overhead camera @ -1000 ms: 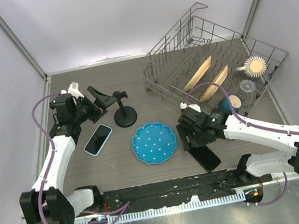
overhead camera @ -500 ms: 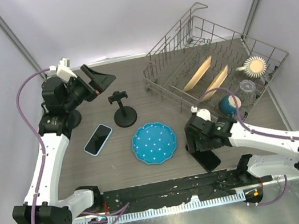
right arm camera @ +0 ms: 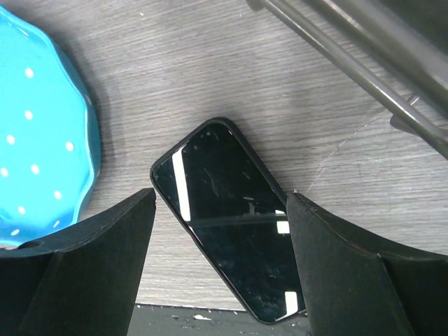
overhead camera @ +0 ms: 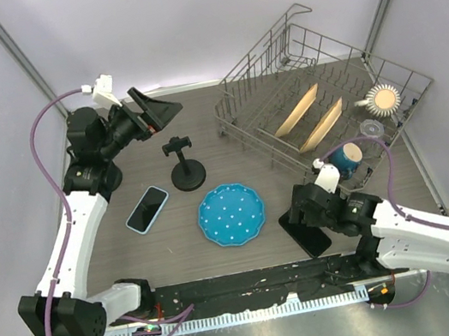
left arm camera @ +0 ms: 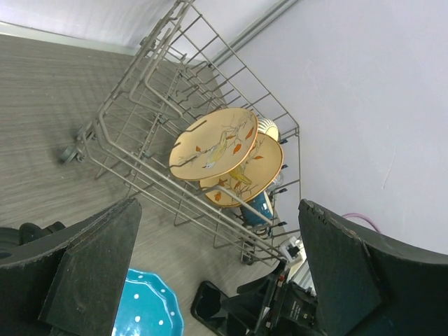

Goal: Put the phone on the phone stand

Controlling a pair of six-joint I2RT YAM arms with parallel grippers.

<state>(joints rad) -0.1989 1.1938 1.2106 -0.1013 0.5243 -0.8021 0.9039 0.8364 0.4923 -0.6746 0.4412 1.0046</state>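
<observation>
By the near edge of the bench (overhead camera: 225,124), right of centre, a black phone (right arm camera: 231,245) lies flat, screen up. The right gripper (right arm camera: 220,196) hangs over its far end, released, with a finger out to either side and nothing grasped. Just left of it and a little farther in sits a blue dotted plate (overhead camera: 231,214). Beyond that, toward the left edge, a second phone in a light-blue case (overhead camera: 146,209) lies flat, apart from the plate. The black phone stand (overhead camera: 187,167) stands upright and bare past the plate, near mid-bench. The left gripper (left arm camera: 218,204) is raised near the far left corner, its jaws spread wide and holding nothing. A wire dish rack (overhead camera: 265,100) with two tan plates (left arm camera: 213,143) fills the far right corner.
</observation>
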